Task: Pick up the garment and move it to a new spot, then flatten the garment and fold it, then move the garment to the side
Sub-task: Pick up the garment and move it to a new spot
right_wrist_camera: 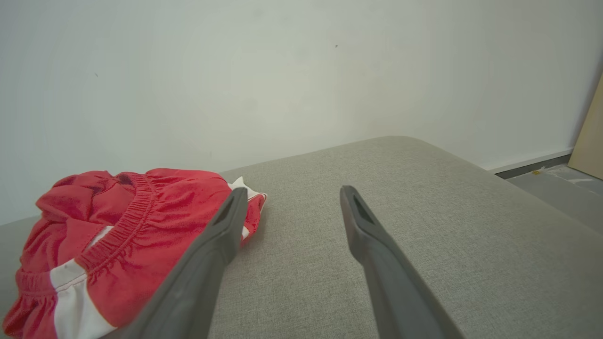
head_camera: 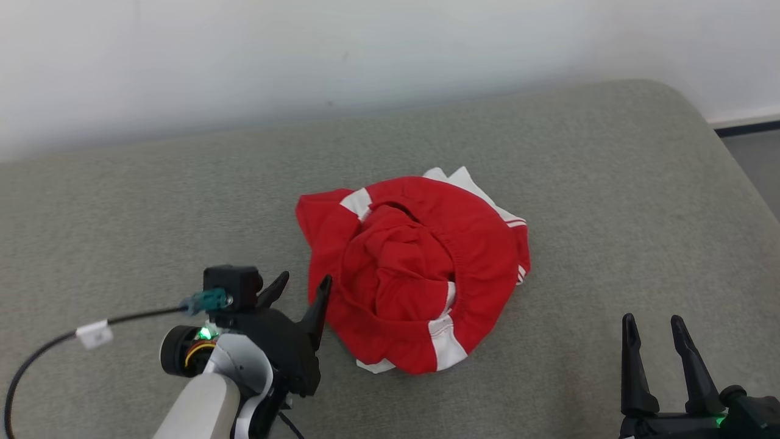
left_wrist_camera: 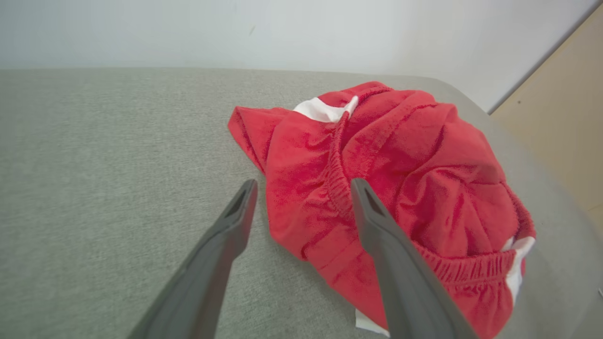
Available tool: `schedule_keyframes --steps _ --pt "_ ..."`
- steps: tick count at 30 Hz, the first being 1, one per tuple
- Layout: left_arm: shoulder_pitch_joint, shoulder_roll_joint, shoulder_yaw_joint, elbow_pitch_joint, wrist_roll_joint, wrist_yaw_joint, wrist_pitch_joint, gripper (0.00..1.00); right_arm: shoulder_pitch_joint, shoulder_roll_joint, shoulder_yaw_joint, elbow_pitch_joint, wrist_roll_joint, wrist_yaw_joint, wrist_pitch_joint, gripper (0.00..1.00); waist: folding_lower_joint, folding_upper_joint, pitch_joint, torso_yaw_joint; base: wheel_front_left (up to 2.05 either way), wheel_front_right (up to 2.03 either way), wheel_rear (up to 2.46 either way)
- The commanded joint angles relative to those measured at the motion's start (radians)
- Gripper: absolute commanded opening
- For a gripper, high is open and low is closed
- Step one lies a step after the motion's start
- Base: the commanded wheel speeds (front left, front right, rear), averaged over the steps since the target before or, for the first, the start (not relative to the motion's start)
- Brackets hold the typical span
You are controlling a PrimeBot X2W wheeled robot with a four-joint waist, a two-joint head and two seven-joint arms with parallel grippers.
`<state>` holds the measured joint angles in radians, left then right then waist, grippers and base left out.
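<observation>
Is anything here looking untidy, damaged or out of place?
Only the red garment: it lies crumpled in a heap in the middle of the grey padded surface, with its elastic waistband twisted and white parts sticking out at the edges. Nothing looks torn or spilled.

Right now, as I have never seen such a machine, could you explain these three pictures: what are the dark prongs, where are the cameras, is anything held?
The prongs are the fingers of a two-armed robot's grippers. One picture looks down from its head; the other two look along each wrist's fingers. A crumpled red and white garment lies on a grey cushion. The left gripper is open at the garment's edge; the right gripper is open, apart from it. Nothing is held.
</observation>
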<state>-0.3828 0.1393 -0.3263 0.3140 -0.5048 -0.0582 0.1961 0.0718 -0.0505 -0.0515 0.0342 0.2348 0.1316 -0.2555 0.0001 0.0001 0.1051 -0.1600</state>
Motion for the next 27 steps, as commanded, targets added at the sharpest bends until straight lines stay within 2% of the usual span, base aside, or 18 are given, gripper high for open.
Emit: schedule_keyframes --steps 1,9,14,19,21,27 --pt "-0.025 0.004 -0.001 0.012 -0.013 0.014 0.050 1.00 -0.011 0.001 0.003 0.002 0.005 -0.002 -0.005 1.00 -0.0001 -0.0001 0.037 -0.053 0.00 0.00 0.00" --pt "-0.089 0.021 0.004 0.036 -0.023 0.096 0.247 1.00 -0.023 0.001 0.008 0.011 0.025 -0.002 -0.009 1.00 -0.0001 -0.0001 0.069 -0.114 0.00 0.00 0.00" --pt "-0.090 0.026 -0.013 0.041 -0.032 0.117 0.344 1.00 -0.027 0.001 0.010 0.014 0.032 -0.002 -0.011 1.00 -0.0001 -0.0001 0.078 -0.121 0.00 0.00 0.00" --pt "-0.099 0.033 -0.029 0.031 -0.028 0.124 0.388 1.00 -0.036 0.001 0.013 0.009 0.042 -0.002 -0.011 1.00 -0.0001 -0.0001 0.086 -0.117 0.00 0.00 0.00" --pt "-0.104 0.038 -0.034 0.026 -0.019 0.125 0.388 0.00 -0.038 0.000 0.016 0.009 0.041 -0.002 -0.011 1.00 -0.0001 -0.0001 0.087 -0.111 0.00 0.00 0.00" --pt "-0.116 0.043 -0.031 -0.006 -0.002 0.124 0.325 0.00 -0.033 0.000 0.007 0.006 0.037 -0.002 -0.011 1.00 -0.0001 -0.0001 0.076 -0.078 0.00 0.00 0.00"
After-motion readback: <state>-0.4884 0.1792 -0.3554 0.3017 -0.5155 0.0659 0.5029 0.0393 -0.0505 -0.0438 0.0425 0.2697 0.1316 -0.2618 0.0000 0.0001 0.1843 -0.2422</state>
